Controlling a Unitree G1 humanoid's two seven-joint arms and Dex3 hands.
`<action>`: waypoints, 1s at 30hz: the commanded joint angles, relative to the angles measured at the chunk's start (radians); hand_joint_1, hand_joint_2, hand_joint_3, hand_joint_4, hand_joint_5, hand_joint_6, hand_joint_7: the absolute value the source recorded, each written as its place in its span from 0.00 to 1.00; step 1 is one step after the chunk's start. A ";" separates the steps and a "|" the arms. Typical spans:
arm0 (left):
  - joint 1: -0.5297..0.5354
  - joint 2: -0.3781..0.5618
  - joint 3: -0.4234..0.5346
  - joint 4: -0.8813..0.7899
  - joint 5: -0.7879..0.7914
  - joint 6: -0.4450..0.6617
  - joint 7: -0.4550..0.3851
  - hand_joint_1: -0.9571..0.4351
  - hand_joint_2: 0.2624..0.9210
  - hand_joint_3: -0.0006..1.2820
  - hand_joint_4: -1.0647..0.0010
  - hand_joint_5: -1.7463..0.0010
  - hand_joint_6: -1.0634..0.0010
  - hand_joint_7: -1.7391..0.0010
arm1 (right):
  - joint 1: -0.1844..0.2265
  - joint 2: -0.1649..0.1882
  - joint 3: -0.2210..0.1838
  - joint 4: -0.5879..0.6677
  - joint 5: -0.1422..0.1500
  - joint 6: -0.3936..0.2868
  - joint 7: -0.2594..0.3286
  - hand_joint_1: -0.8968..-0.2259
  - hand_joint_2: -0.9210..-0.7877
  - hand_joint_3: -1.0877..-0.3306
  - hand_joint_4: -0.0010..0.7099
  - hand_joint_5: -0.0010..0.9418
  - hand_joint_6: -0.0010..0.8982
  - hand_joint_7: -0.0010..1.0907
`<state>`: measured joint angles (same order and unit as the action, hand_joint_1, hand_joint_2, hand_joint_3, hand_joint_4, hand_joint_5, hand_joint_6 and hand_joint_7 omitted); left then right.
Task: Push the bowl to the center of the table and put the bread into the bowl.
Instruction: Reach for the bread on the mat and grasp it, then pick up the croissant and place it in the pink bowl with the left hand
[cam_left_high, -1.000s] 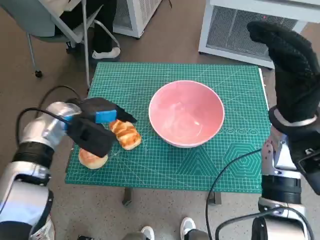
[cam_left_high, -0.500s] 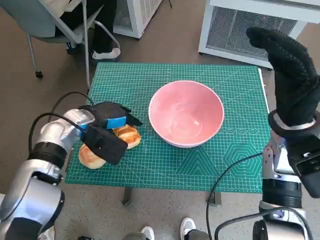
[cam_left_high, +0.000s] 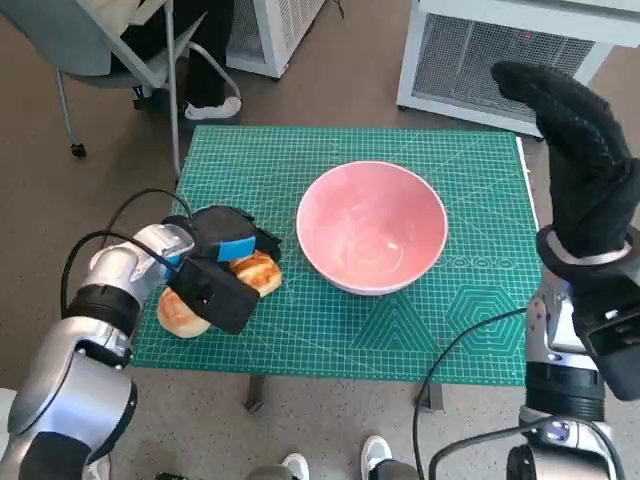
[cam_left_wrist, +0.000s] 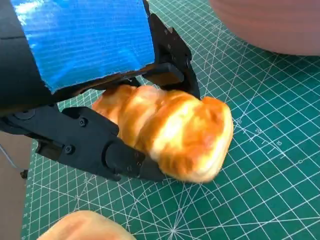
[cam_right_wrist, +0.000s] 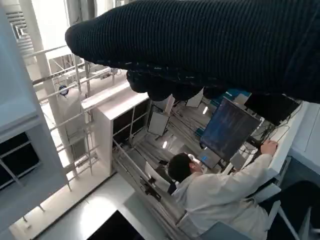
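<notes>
The pink bowl (cam_left_high: 372, 226) stands on the green mat (cam_left_high: 440, 330), right of the middle; its side (cam_left_wrist: 270, 25) also shows in the left wrist view. A golden twisted bread roll (cam_left_high: 258, 272) lies on the mat left of the bowl. My left hand (cam_left_high: 222, 268) is down over it. In the left wrist view its black fingers (cam_left_wrist: 100, 150) press the roll (cam_left_wrist: 175, 132) from both sides, gripping it while it rests on the mat. My right hand (cam_left_high: 580, 150) is raised beyond the table's right edge, fingers stretched out and holding nothing; the glove (cam_right_wrist: 210, 45) covers the top of its own view.
A second, round bun (cam_left_high: 178, 314) lies near the mat's front left corner, beside my left hand. A chair (cam_left_high: 110, 50) stands at the back left, white units at the back. Feet (cam_left_high: 375, 455) show below the table's front edge. A person (cam_right_wrist: 215, 190) sits at a desk.
My left hand has swung in over the twisted roll and closed its fingers round it. The right hand has stayed raised, almost still.
</notes>
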<state>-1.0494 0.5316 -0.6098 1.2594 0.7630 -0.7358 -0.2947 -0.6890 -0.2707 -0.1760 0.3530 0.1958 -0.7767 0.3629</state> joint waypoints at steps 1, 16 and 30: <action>-0.050 0.057 0.083 -0.003 -0.104 -0.031 -0.120 0.69 1.00 0.06 0.41 0.33 0.38 0.32 | 0.027 -0.004 -0.001 -0.012 -0.001 0.018 -0.012 0.41 0.00 0.45 0.44 0.00 0.02 0.60; -0.171 0.090 0.419 -0.145 -0.515 -0.044 -0.359 0.69 1.00 0.04 0.38 0.33 0.36 0.34 | 0.023 -0.002 -0.003 0.006 0.006 0.011 -0.012 0.41 0.00 0.45 0.44 0.00 0.02 0.60; -0.281 -0.049 0.355 -0.226 -0.432 -0.063 -0.249 0.69 1.00 0.04 0.39 0.33 0.33 0.36 | 0.008 0.010 0.006 0.008 0.001 0.018 -0.019 0.42 0.00 0.45 0.44 0.00 0.02 0.60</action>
<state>-1.3016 0.5295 -0.2167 1.0284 0.2834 -0.7911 -0.5619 -0.6872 -0.2687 -0.1758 0.3556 0.1975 -0.7707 0.3540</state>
